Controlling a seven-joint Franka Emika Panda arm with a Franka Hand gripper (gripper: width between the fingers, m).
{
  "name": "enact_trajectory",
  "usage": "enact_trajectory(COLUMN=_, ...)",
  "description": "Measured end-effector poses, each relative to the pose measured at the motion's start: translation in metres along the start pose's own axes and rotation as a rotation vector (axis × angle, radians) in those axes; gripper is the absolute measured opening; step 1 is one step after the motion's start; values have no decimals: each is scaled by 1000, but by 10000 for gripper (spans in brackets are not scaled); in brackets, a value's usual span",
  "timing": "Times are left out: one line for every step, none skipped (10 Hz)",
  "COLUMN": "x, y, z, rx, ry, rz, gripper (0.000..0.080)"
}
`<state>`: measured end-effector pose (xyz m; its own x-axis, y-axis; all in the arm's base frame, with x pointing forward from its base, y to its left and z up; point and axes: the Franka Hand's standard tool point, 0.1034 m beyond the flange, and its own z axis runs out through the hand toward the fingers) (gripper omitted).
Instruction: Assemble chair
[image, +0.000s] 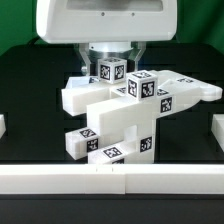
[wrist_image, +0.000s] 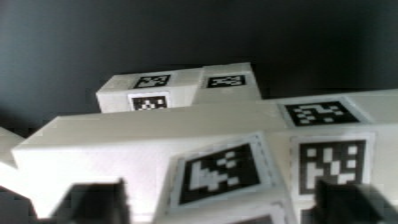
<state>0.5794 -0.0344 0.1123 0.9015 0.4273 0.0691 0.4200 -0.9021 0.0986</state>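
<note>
One chair (image: 118, 112) being seen as cluster of joined white blocks, standing mid-table on black surface inside low white border walls (image: 110, 180); about fifteen square tags being shown in exterior view. One arm (image: 103, 22) being held straight above chair, wrist pointing down. Gripper (image: 113, 62) mostly being hidden behind top tagged block; jaws mostly open around it; whether they are closing cannot be told. Wrist view also showing two dark fingertips (wrist_image: 86, 203) beside tagged block face; six or seven tags visible there.
</note>
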Motion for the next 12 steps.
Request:
enact_trajectory(x=0, y=0, z=0, rx=0, ry=-1, rz=16, gripper=264)
enact_trajectory(x=-1, y=0, z=1, rx=0, ry=-2, rz=17, gripper=264)
enact_trajectory(x=-1, y=0, z=1, rx=2, ry=-2, rz=42, gripper=269)
enact_trajectory(x=-2, y=2, z=2, rx=7, ry=-5, rz=130, gripper=269)
enact_trajectory(x=-3, y=4, z=2, rx=8, ry=-8, rz=194, gripper=269)
enact_trajectory(x=-4, y=6, z=3, rx=16, ry=-10, rz=302, gripper=269)
enact_trajectory(x=-6, y=9, z=3, rx=24, ry=-11, rz=423, gripper=269)
enact_trajectory(x=-6, y=9, z=3, rx=24, ry=-13, rz=559, gripper=269)
enact_trajectory(x=-6, y=8, z=3, rx=25, ry=-16, rz=669, gripper=269)
enact_trajectory(x=-6, y=8, z=3, rx=28, ry=-25, rz=800, gripper=271)
enact_trajectory(x=-5, y=8, z=4, rx=27, ry=-29, rz=926, gripper=271)
enact_trajectory(x=-5, y=8, z=4, rx=26, ry=-32, rz=1011, gripper=271)
